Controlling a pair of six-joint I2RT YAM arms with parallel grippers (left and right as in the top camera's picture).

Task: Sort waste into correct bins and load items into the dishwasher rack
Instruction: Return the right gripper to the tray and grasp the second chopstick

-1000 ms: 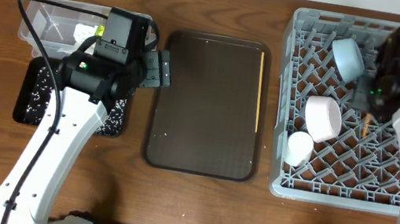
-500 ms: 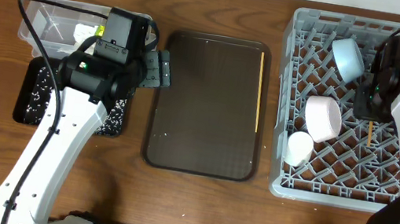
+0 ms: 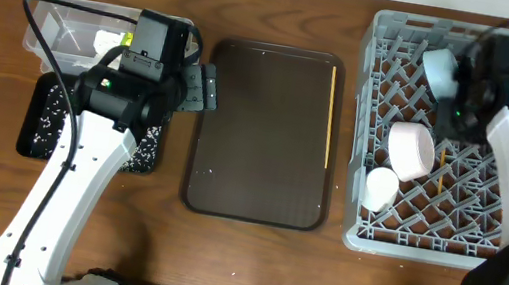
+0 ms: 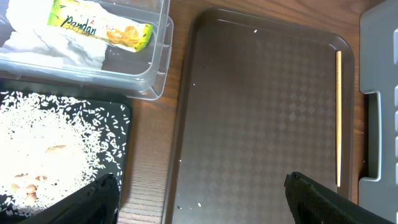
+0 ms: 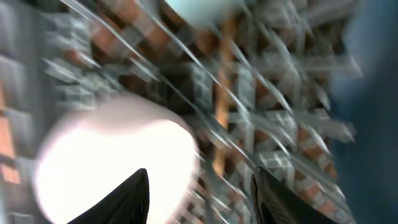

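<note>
The grey dishwasher rack (image 3: 442, 241) holds a light blue bowl (image 3: 441, 71), a white bowl (image 3: 411, 151) and a white cup (image 3: 380, 189). My right gripper (image 3: 457, 112) hovers over the rack, open, with nothing between its fingers. In the blurred right wrist view a chopstick (image 5: 222, 81) lies on the lattice beyond the right gripper (image 5: 202, 205), with the white bowl (image 5: 112, 162) at its left. A second chopstick (image 3: 332, 114) lies on the brown tray (image 3: 257, 193). My left gripper (image 4: 202, 202) is open above that tray's left edge.
A clear tub (image 3: 42, 40) at far left holds white tissue (image 4: 37, 43) and a yellow-green wrapper (image 4: 99, 23). In front of it a black tray (image 3: 33, 135) is strewn with rice (image 4: 43, 149). A dark blue shape (image 5: 373, 93) fills the right of the right wrist view.
My right gripper has opened and let go of the chopstick, which now lies in the rack; the arm has moved slightly left and down. The left arm has not moved.
</note>
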